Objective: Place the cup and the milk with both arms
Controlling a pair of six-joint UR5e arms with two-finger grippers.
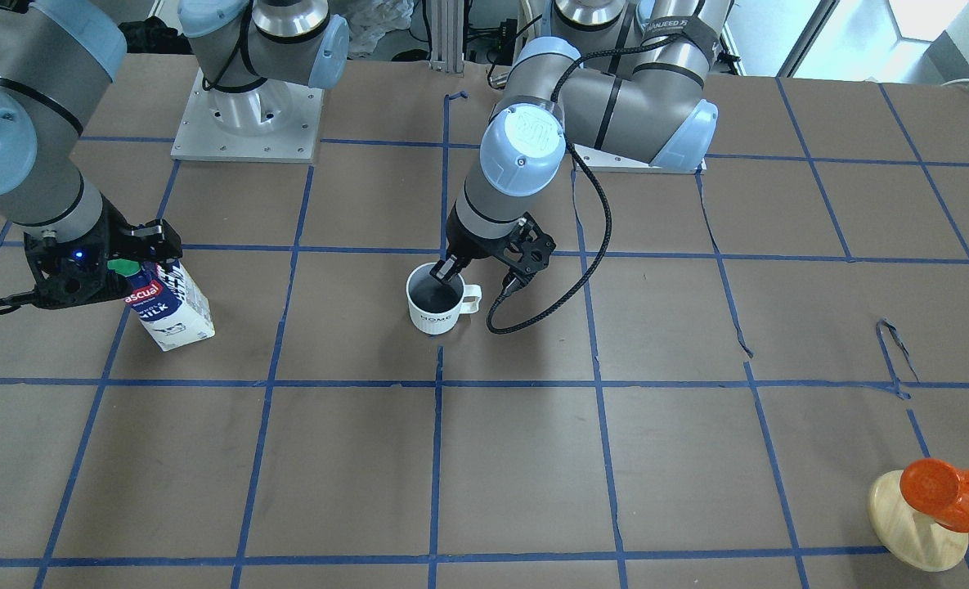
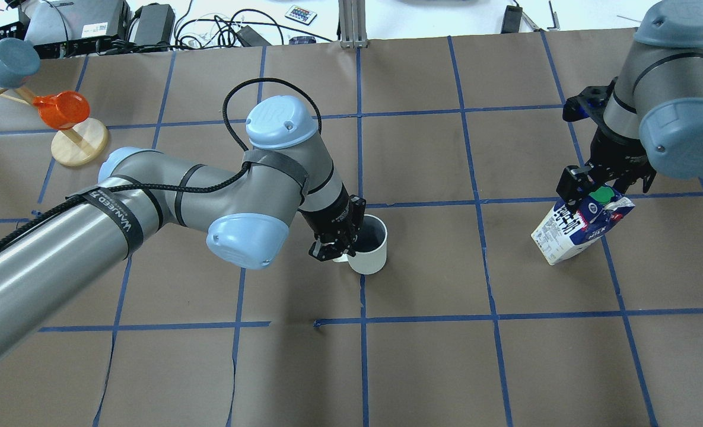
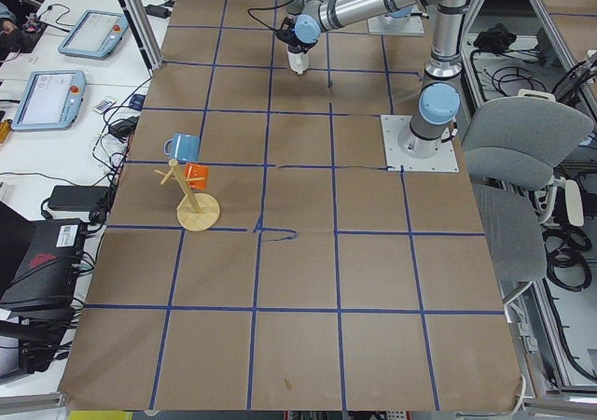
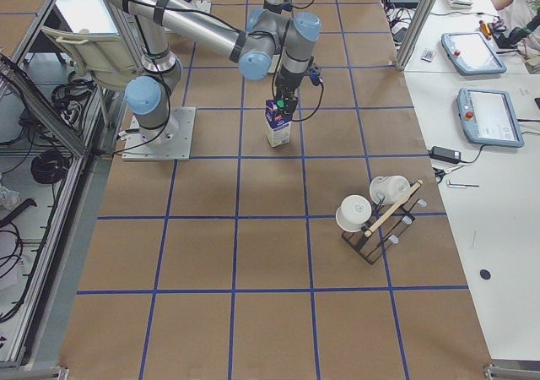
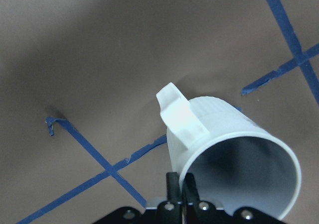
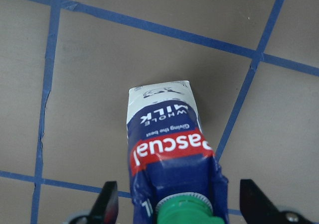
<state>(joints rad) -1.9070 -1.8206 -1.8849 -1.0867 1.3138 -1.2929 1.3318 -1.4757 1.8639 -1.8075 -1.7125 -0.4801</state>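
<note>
Left end effector (image 1: pixel 449 272) pinches mug (image 1: pixel 435 315) rim; right end effector (image 6: pixel 180 204), spread wide astride milk carton (image 6: pixel 164 134), could topple it if retreat snags.

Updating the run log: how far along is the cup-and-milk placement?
Likely done: the milk stands on the table, with the right gripper open around its top. In hand: the left gripper pinches the rim of the cup, which looks set down. Left: release it and back away.

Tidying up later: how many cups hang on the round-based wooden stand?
2. An orange cup low on the stand, a blue cup higher up on it. None appears hidden.
</note>
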